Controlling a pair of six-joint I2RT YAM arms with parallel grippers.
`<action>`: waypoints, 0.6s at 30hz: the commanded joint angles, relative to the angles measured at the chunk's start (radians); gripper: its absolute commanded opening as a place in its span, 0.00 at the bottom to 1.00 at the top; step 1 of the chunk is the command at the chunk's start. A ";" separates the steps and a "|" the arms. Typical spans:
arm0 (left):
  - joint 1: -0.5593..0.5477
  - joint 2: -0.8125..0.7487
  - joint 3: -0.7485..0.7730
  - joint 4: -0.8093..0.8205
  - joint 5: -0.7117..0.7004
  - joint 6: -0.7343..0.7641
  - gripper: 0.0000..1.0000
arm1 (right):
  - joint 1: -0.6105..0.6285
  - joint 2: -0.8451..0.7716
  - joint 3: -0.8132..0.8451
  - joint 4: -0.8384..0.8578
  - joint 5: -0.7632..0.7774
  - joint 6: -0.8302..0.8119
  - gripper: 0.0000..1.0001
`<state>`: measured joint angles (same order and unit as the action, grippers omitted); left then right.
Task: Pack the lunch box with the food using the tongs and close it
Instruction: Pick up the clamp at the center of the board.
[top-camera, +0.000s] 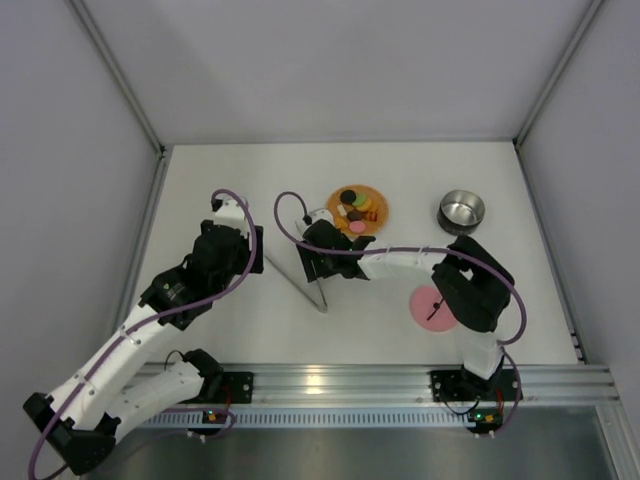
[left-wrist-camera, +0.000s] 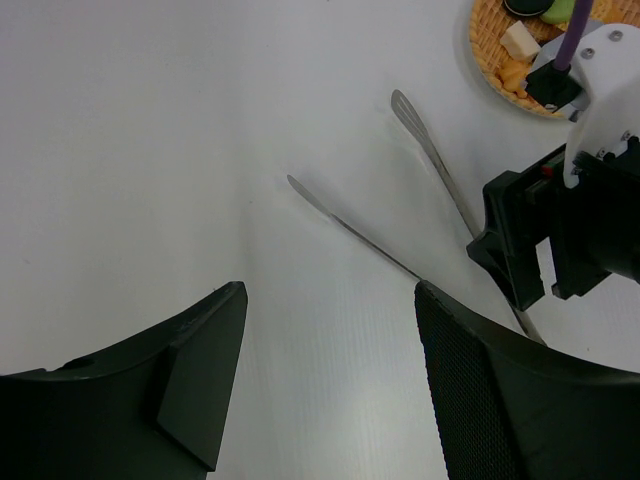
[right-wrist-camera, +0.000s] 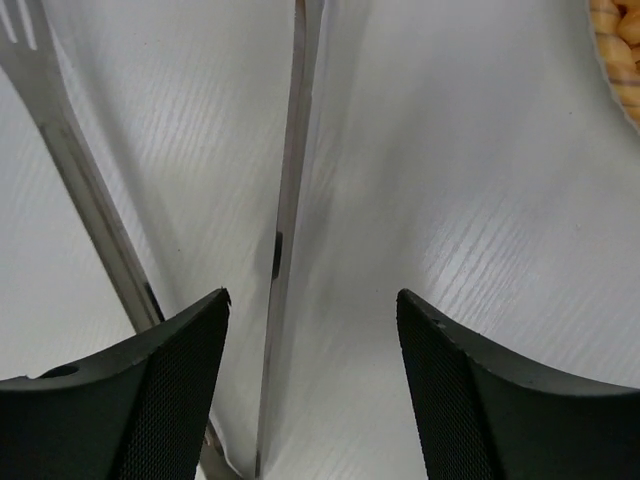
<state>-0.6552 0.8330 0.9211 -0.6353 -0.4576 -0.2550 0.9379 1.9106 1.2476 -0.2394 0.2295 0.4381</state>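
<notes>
the right hand (right-wrist-camera: 312, 300) is hanging low over the tongs (right-wrist-camera: 288, 200), fingers standing apart and gripping nothing. one slender arm of the tongs is running straight out between the fingers, touching neither; the other arm is lying just outside one finger, angling away ahead of the hand.

judging from this, the step in hand is the pickup of the tongs, and only one arm is sitting in the gap. closing now would probably be pinching a single blade, leaving the tool unable to squeeze. a better approach would be spreading wider, or shifting back toward the joined end nearer the wrist, where both arms are lying close enough to fit inside the gap. the blades are thin and flat on the counter (top-camera: 230, 180), so the fingertips need to be going right down to the surface before closing slowly.

from above, the right arm is stretching across its own front, elbow bent, wrist pitched down. the food (top-camera: 355, 208) is sitting on a woven mat (top-camera: 333, 205) just beyond the hand; the lunch box (top-camera: 444, 212) is standing well off to its outer side, and the pink lid (top-camera: 425, 305) is lying back near the elbow.

the left hand (left-wrist-camera: 330, 370) is hovering wide open and empty, the tong tips lying just ahead of its fingers.
</notes>
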 joint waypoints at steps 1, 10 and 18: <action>0.005 -0.025 -0.010 0.028 -0.003 0.005 0.73 | 0.041 -0.105 -0.036 0.130 -0.025 -0.001 0.68; 0.005 -0.077 -0.007 0.022 -0.075 -0.012 0.73 | 0.099 -0.088 -0.068 0.215 -0.081 -0.032 0.75; 0.005 -0.141 -0.018 0.034 -0.122 -0.013 0.74 | 0.137 0.008 0.016 0.158 0.022 -0.067 0.83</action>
<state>-0.6552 0.7025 0.9154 -0.6353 -0.5434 -0.2630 1.0603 1.8881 1.2140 -0.1188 0.1963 0.3946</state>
